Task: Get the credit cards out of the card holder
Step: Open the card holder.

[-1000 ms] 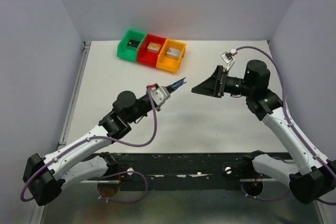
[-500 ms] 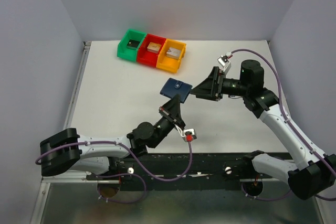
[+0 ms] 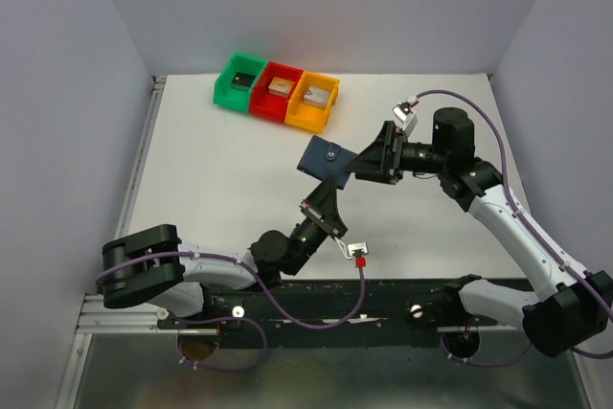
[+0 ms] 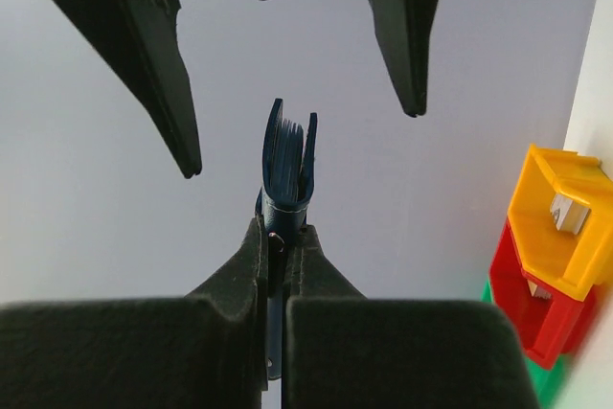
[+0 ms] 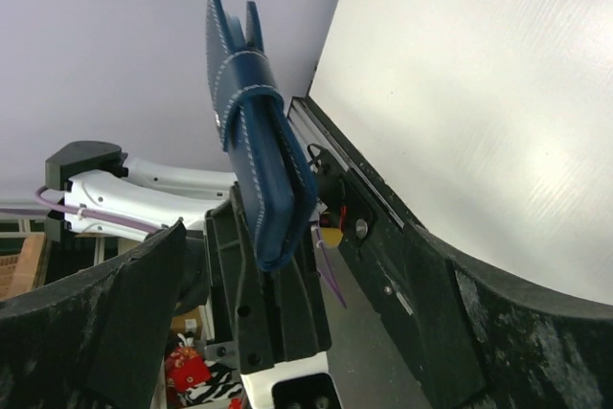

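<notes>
The white table (image 3: pixel 220 170) fills the top view. The left arm (image 3: pixel 211 265) reaches from 7 o'clock towards the middle, and the right arm (image 3: pixel 508 217) bends in from 4 o'clock. At the table's 11 o'clock a green bin (image 3: pixel 233 86), a red bin (image 3: pixel 271 102) and an orange bin (image 3: pixel 308 117) stand touching in a row, each with a small block inside. Near the table's centre the navy card holder (image 3: pixel 326 160) is lifted off the surface, held flat and slightly splayed at its free end. The left gripper (image 3: pixel 323 194), at the holder's 6 o'clock, is clamped on its lower edge. The right gripper (image 3: pixel 356 168), at the holder's 3 o'clock, faces it with fingers spread wide, its tips on either side and not touching it.
</notes>
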`<state>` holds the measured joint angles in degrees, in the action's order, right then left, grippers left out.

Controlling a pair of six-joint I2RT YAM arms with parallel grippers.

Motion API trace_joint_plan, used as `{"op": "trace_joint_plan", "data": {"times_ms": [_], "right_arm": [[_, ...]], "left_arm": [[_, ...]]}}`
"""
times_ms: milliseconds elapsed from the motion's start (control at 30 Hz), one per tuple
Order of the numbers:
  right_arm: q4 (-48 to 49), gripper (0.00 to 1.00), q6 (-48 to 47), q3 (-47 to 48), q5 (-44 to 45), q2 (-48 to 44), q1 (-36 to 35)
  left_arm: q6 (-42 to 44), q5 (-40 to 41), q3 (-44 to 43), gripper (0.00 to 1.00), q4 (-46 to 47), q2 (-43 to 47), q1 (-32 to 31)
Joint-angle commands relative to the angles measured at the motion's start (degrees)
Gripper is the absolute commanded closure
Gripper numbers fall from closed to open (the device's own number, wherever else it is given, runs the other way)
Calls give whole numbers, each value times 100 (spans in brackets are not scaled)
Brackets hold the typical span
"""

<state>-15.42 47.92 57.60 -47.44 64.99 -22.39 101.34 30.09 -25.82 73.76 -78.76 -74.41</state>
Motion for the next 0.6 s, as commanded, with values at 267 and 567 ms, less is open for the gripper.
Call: {"op": "trace_joint_plan", "data": {"times_ms": [267, 567], "right_arm": [[627, 20, 235, 137, -151, 338, 7], [2086, 43, 1008, -65, -538, 664, 7]], "left_arm": [[387, 77, -213, 100, 1572, -131, -100], [124, 138, -151, 100, 1651, -43, -117]]}}
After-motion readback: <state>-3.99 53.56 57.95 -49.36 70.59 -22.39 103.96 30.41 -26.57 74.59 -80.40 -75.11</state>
